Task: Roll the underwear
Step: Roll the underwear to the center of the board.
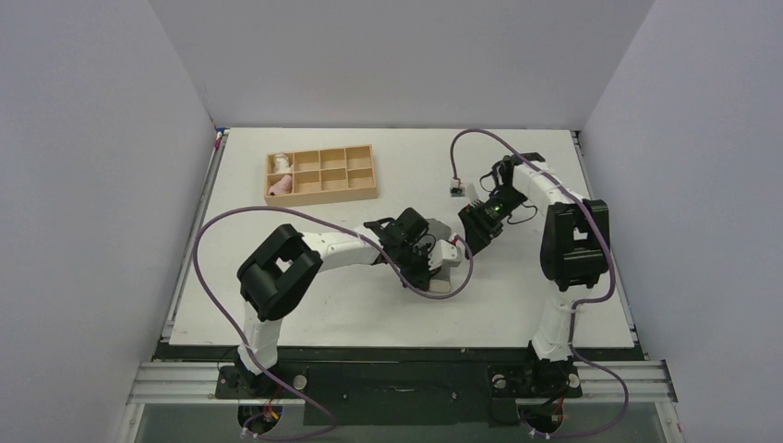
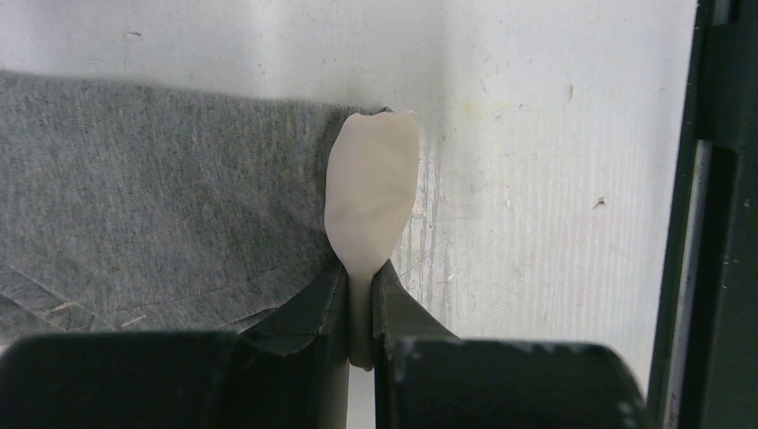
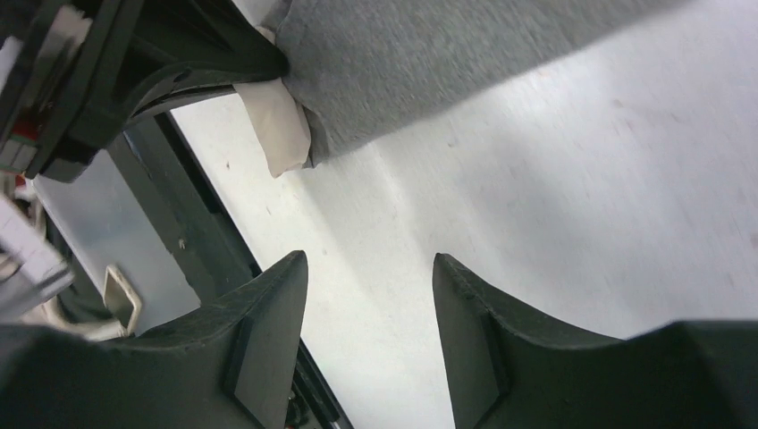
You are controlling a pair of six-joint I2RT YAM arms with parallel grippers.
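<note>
Step in hand (judged): the start of the roll, with an edge grip taken and no turn of fabric visible yet.

Left hand point(image 2: 360, 279): closed tight on the pale beige strip point(image 2: 371, 183) at one corner of the underwear point(image 2: 161, 197). The strip is pinched flat between the fingers and stands up out of them. The grey fabric spreads flat on the table point(image 2: 536, 179) to one side of the pinch.

Right hand point(image 3: 370, 268): fingers spread wide and holding nothing. It hovers over bare table just beside that same beige corner, apart from the cloth.

Location: the underwear lies near the middle of the table, slightly toward the near and right edges. In the top view it is mostly hidden under the left hand.

Next move (judgement): the right hand should come down on the beige edge further along, so that both hands can turn the edge over evenly. A one-corner pull would likely skew the fabric or drag the whole piece. The fabric looks thin and limp, so I expect it to sag.
</note>
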